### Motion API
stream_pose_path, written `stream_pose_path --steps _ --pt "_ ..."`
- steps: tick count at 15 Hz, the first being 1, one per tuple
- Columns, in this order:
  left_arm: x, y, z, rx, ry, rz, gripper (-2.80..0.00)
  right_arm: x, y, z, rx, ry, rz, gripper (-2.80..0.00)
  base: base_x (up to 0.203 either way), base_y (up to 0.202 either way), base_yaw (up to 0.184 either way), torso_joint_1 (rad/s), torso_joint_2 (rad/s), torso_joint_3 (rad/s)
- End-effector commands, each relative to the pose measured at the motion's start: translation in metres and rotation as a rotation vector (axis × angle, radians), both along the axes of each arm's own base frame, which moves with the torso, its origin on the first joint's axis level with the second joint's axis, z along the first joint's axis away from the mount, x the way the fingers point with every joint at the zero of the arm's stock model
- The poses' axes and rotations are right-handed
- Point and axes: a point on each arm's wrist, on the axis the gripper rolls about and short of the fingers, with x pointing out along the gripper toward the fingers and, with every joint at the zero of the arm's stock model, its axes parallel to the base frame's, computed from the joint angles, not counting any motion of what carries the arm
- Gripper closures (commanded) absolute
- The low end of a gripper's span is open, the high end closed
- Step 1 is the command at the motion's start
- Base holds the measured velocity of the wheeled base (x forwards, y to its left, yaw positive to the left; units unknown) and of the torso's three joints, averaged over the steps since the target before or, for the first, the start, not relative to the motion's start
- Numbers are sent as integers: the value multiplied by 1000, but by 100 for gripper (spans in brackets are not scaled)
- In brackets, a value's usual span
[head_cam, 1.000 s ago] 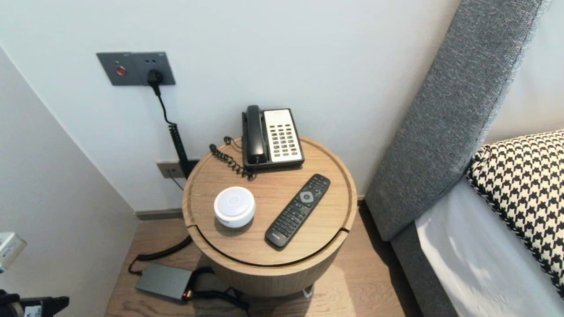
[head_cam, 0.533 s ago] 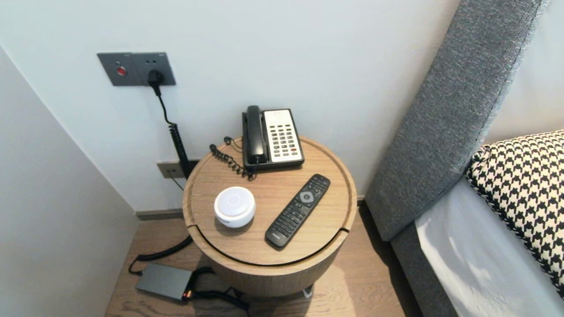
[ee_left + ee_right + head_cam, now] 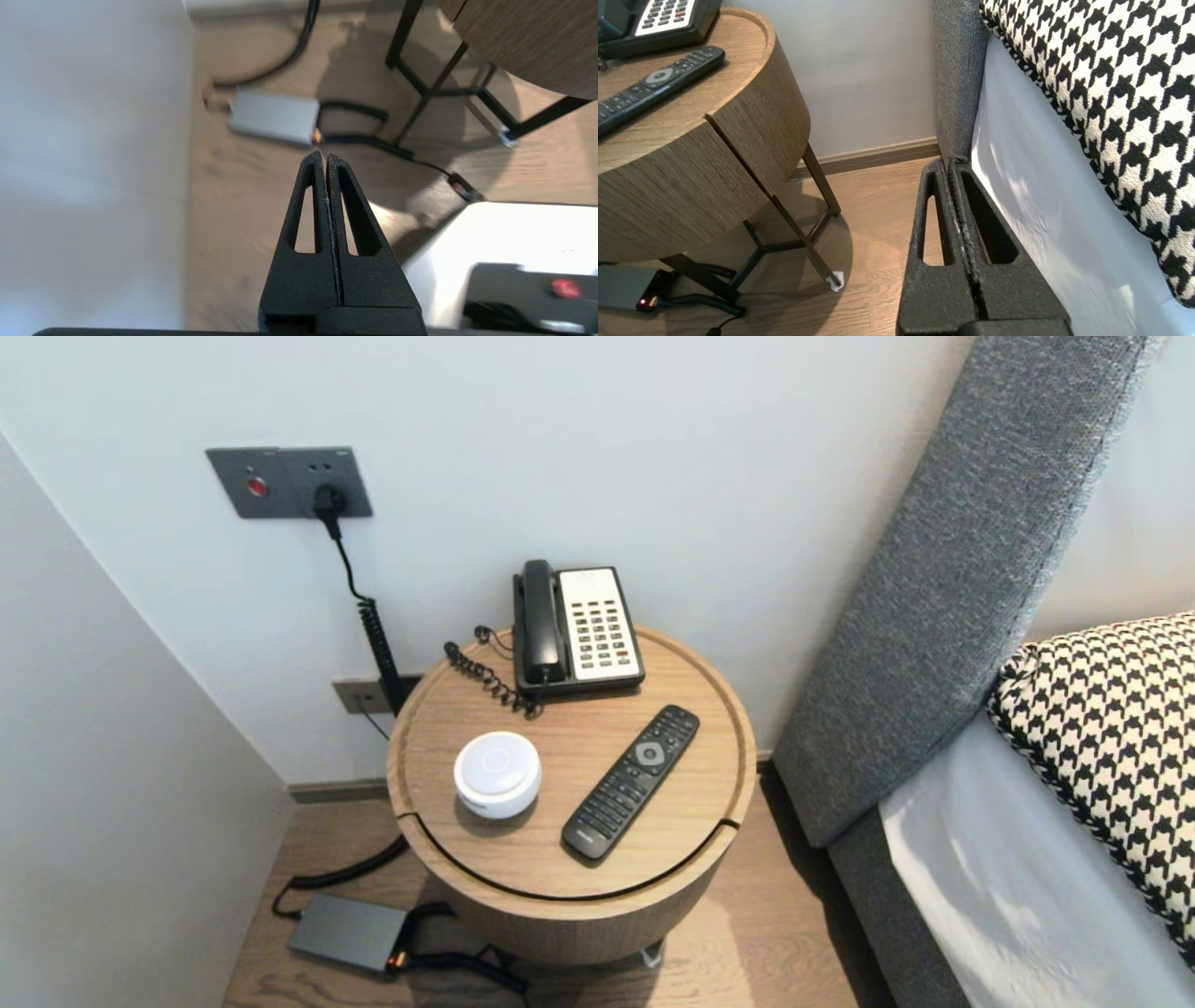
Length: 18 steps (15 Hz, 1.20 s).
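Floor [image 3: 243, 210] by wall [image 3: 93, 140], left pincer [image 3: 324, 156] closed, right pincer [image 3: 948, 159] by bed [image 3: 1041, 210]

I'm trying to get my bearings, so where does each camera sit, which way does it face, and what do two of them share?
Head view: on the robot's head, looking forward and down at the round table with phone, remote and white puck; no arm shows.
Left wrist view: behind the shut left gripper, facing the floor and a grey power brick.
Right wrist view: behind the shut right gripper, facing the table's side and the houndstooth pillow.
Shared: head and right wrist both show remote and phone.
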Motion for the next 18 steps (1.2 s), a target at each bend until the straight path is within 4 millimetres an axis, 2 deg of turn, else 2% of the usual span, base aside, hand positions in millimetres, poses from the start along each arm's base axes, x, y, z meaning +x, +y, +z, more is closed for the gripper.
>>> stream_pose_path --steps 1,9,11,14,18 --pt "-4 0 -3 7 -24 -6 0 2 0 -7 1 27 1 0 0 0 0 0 0 0" --pt "-2 0 -4 -3 -56 5 0 2 0 -7 1 27 1 0 0 0 0 0 0 0" --pt "-5 0 -4 0 -112 -29 0 2 0 -7 1 27 1 0 0 0 0 0 0 0" --pt "-20 0 -8 13 -298 -65 0 2 0 -7 0 27 1 0 0 0 0 0 0 0" --pt "-22 0 -9 17 -327 -68 0 2 0 -7 0 27 0 0 0 0 0 0 0 0"
